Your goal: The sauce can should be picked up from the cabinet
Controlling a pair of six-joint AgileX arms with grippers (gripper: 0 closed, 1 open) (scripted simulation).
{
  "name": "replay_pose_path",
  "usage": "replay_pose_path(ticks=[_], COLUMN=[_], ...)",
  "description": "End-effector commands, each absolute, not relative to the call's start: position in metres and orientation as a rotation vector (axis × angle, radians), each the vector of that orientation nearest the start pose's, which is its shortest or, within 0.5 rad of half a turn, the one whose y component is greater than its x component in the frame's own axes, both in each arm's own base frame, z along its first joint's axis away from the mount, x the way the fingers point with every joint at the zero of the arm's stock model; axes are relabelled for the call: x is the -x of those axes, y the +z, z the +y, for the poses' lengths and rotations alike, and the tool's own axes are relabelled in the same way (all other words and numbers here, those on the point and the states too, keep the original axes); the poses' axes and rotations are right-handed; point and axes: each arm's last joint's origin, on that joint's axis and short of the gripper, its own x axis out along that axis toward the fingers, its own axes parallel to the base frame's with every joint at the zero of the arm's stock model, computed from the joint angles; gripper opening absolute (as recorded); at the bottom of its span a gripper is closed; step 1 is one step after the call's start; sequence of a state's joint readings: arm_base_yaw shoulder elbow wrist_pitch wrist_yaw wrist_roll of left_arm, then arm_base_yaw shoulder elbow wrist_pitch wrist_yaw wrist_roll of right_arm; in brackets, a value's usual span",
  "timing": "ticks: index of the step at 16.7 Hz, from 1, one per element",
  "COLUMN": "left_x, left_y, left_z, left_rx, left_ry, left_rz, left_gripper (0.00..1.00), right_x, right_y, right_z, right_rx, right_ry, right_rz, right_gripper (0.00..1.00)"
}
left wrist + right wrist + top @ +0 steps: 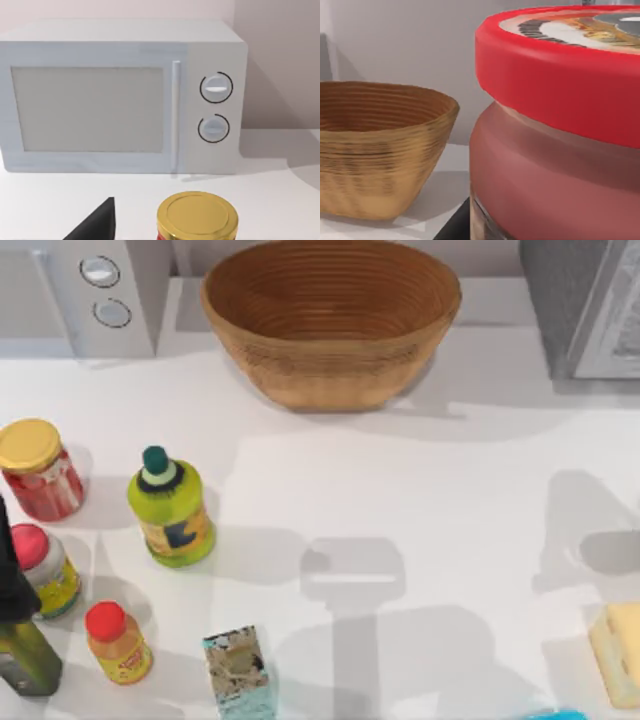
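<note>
The sauce can (560,125) looms very close in the right wrist view, with a thick red rim, a red-orange body and a dark printed top. My right gripper (454,226) shows as a dark tip pressed against the can's lower side and is shut on the can. The cabinet (585,305), dark grey with a white-framed pale front, stands at the table's back right corner. My left gripper (12,575) is parked at the table's left edge among the bottles, facing the microwave.
A woven basket (330,315) sits at the back centre and a white microwave (95,295) at back left. A red jar with a yellow lid (38,468), a green bottle (170,505), smaller bottles and a carton (238,670) crowd the left. A yellow block (622,650) lies at front right.
</note>
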State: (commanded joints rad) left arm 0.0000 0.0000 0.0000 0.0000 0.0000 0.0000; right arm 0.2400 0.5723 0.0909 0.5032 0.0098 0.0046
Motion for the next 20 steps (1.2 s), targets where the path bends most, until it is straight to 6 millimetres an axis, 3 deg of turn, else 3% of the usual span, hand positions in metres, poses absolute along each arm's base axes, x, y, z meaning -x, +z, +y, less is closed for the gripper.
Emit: replay_pose_path(ticks=[5, 9, 12, 15, 20], left_x=[-0.106, -0.106, -0.106, -0.106, -0.106], left_y=[0.160, 0.160, 0.160, 0.160, 0.160], left_z=[-0.001, -0.001, -0.001, -0.001, -0.001], left_rx=[0.000, 0.000, 0.000, 0.000, 0.000], left_ry=[0.000, 0.000, 0.000, 0.000, 0.000], left_rz=[0.000, 0.000, 0.000, 0.000, 0.000], left_gripper=[1.00, 1.00, 1.00, 1.00, 1.00], right_x=[-0.184, -0.204, -0.204, -0.198, -0.191], right_y=[0.184, 0.156, 0.125, 0.099, 0.084], right_z=[0.085, 0.134, 0.163, 0.180, 0.188], right_rx=[-0.002, -0.008, -0.007, -0.003, 0.000], right_ry=[0.425, 0.571, 0.663, 0.728, 0.764], right_rz=[-0.053, -0.062, -0.044, -0.018, -0.001], right_gripper=[0.00, 0.00, 0.00, 0.00, 0.00])
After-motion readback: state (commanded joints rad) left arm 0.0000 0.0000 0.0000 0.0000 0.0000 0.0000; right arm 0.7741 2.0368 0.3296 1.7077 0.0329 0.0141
